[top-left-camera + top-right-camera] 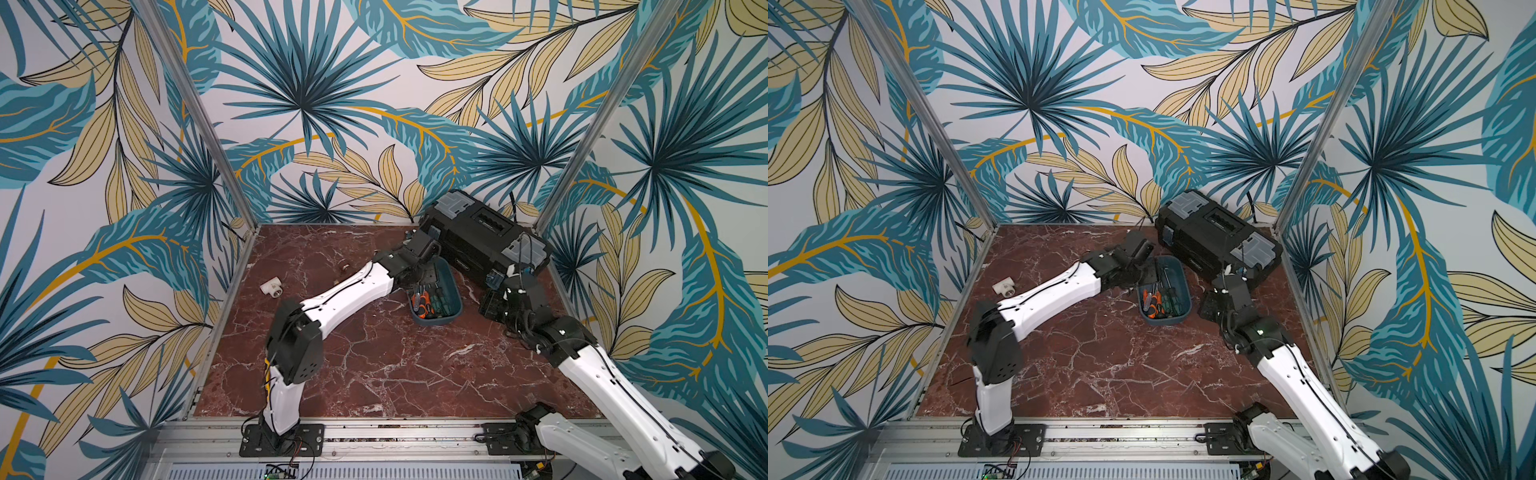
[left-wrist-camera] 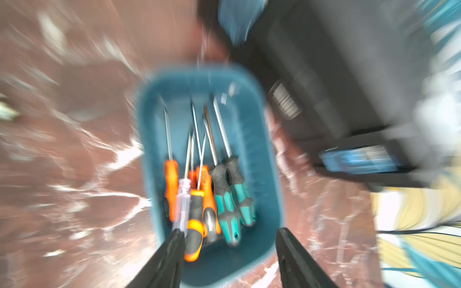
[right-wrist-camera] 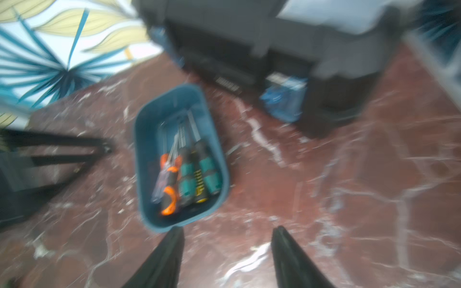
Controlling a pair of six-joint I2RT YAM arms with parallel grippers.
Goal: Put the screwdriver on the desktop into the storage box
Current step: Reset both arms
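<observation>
The teal storage box point(image 1: 453, 305) point(image 1: 1183, 291) stands on the reddish marble desktop point(image 1: 374, 365), just in front of the black toolbox. Several screwdrivers point(image 2: 225, 207) point(image 3: 187, 174) with orange, teal-and-grey and clear handles lie side by side in it, handles at its near end. My left gripper point(image 2: 229, 232) hangs open above the box's near end point(image 2: 224, 269), nothing between its fingers; one finger point(image 2: 172, 249) is close to an orange-and-grey handle point(image 2: 194, 239). My right gripper point(image 3: 228, 229) is open over bare marble beside the box point(image 3: 147, 217), holding nothing. Both wrist views are blurred.
A black toolbox point(image 1: 482, 237) with grey lid compartments sits at the back right, close behind the storage box. A white pipe fitting point(image 1: 272, 286) and a small brown object point(image 1: 344, 266) lie at the left of the desktop. Aluminium rails point(image 1: 232, 299) edge the desktop.
</observation>
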